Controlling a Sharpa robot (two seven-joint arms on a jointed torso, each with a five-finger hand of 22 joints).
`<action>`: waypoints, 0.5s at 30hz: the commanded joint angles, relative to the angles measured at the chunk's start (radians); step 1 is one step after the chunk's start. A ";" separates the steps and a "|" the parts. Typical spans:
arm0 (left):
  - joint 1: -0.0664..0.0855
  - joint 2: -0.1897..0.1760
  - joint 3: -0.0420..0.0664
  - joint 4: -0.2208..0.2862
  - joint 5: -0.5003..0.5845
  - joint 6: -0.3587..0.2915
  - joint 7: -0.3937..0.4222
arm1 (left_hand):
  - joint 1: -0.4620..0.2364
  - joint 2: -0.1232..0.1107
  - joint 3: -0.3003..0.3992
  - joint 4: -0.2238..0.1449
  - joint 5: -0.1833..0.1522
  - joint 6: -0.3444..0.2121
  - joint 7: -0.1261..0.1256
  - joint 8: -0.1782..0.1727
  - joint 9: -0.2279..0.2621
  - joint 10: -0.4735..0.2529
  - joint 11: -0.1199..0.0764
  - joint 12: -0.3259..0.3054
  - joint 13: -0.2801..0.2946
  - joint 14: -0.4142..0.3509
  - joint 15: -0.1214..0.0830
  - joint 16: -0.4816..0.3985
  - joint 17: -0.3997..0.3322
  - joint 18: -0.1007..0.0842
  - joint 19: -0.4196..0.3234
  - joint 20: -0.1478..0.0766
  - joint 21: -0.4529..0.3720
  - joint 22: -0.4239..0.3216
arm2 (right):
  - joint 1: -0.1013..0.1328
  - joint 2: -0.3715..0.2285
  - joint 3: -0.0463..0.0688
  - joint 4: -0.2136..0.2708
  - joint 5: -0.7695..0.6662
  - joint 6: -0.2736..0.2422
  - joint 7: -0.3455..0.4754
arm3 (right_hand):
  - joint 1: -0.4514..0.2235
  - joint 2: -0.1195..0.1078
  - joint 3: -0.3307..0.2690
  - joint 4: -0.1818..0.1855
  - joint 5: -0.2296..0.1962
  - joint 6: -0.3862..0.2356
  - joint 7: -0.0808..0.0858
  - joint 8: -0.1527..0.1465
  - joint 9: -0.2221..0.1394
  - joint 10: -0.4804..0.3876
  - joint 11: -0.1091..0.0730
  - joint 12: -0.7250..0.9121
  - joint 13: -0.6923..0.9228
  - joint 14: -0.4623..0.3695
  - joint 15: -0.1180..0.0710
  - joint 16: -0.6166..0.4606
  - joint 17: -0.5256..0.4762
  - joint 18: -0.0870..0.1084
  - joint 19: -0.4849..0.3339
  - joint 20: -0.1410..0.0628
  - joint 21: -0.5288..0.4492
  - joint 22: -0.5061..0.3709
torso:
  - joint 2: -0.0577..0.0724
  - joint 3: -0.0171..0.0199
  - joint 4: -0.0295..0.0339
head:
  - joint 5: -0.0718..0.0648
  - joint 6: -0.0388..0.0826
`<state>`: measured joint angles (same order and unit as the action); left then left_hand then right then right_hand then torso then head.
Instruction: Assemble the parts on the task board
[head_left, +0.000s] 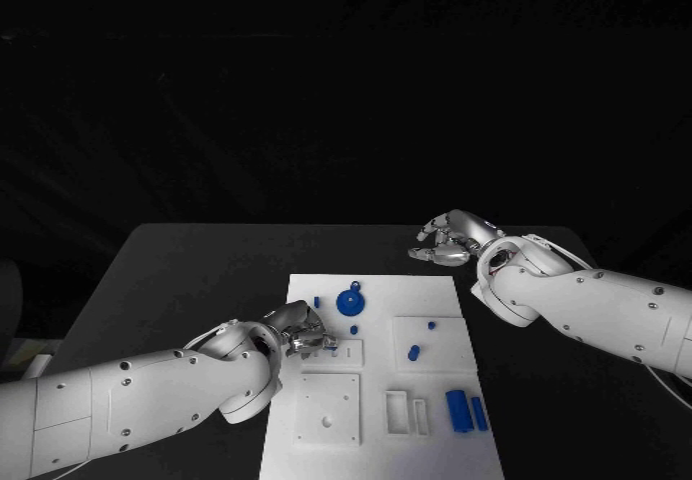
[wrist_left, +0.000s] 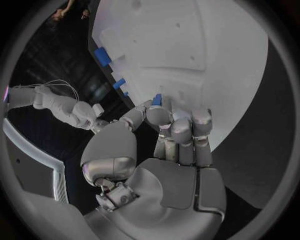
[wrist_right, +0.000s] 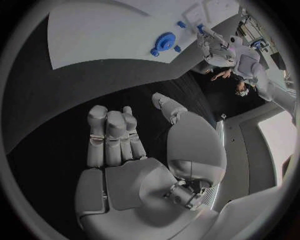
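Nearest the camera: left hand (head_left: 296, 330) at the task board (head_left: 433, 295) near its left edge, fingers (wrist_left: 181, 131) curled over a small blue part (wrist_left: 157, 99) — pinched or merely touched, cannot tell. Beyond it on the board, a round blue gear (head_left: 351, 300); toward the board's near right corner, two blue bars (head_left: 464, 411). Off the board's far right corner — right hand (head_left: 450, 240), fingers curled in, holding nothing.

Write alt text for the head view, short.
Over a white task board on a black table, the left hand works at the board's left edge beside a small blue part, while the right hand hangs off the far right corner, holding nothing. More blue parts, including a round disc, sit on the board.
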<state>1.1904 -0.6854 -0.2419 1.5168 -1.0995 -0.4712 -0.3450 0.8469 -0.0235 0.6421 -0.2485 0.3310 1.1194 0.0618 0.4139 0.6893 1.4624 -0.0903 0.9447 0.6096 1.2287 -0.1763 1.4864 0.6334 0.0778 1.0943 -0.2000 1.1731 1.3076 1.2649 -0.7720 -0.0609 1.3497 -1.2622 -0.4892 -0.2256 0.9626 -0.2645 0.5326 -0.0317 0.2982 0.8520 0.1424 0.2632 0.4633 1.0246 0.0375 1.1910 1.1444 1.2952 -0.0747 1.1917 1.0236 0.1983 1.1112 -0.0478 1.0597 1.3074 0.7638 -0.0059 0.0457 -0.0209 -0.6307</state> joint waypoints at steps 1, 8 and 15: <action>-0.003 0.006 0.000 0.000 -0.043 0.025 -0.013 | 0.007 0.007 0.012 -0.007 -0.001 0.129 -0.088 0.003 0.008 -0.041 -0.047 0.005 0.002 0.063 -0.067 0.004 -0.001 0.050 0.007 -0.078 0.006 0.013 | 0.000 0.001 0.000 0.000 -0.001 0.012 0.002 | -0.004 0.006 -0.001 0.006 0.006 0.000 0.008 0.004 0.001 -0.002 -0.001 0.005 -0.001 0.007 0.000 -0.005 0.001 0.063 0.001 -0.006 -0.004 0.011 | 0.000 -0.0004 0.0000 | -0.001 -0.001; -0.007 0.014 0.000 -0.007 -0.058 0.059 -0.029 | 0.007 0.006 0.013 -0.007 -0.010 0.127 -0.088 0.005 0.008 -0.043 -0.047 0.007 0.001 0.063 -0.067 0.005 -0.002 0.051 0.008 -0.078 0.007 0.012 | 0.000 0.003 0.000 -0.001 -0.001 0.013 0.002 | -0.004 0.006 -0.001 0.006 0.006 0.000 0.008 0.004 0.001 -0.002 -0.001 0.005 -0.001 0.007 0.000 -0.005 0.001 0.063 0.001 -0.006 -0.004 0.011 | 0.001 -0.0007 -0.0001 | -0.001 -0.002; -0.009 0.019 0.000 -0.014 -0.063 0.071 -0.034 | 0.007 0.004 0.013 -0.007 -0.013 0.127 -0.088 0.005 0.008 -0.044 -0.047 0.008 0.001 0.063 -0.066 0.005 -0.003 0.051 0.008 -0.078 0.007 0.012 | 0.000 0.002 0.000 -0.001 -0.001 0.013 0.002 | -0.004 0.006 -0.002 0.007 0.006 0.000 0.008 0.004 0.001 -0.002 -0.001 0.005 -0.001 0.007 0.000 -0.005 0.001 0.063 0.001 -0.006 -0.004 0.011 | 0.001 -0.0012 0.0002 | -0.002 -0.003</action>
<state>1.1847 -0.6695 -0.2394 1.5054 -1.1458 -0.4325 -0.3668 0.8470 -0.0234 0.6415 -0.2493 0.3238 1.1194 0.0617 0.4130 0.7005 1.4625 -0.0904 0.9485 0.6103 1.2308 -0.1776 1.4864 0.6314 0.0778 1.0940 -0.1997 1.1770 1.3073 1.2649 -0.7702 -0.0609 1.3482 -1.2614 -0.4873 -0.2258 0.9626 -0.2645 0.5327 -0.0317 0.2982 0.8507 0.1448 0.2632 0.4633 1.0245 0.0375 1.1910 1.1444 1.2952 -0.0747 1.1917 1.0234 0.1983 1.1109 -0.0474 1.0597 1.3074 0.7646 -0.0069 0.0456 -0.0225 -0.6332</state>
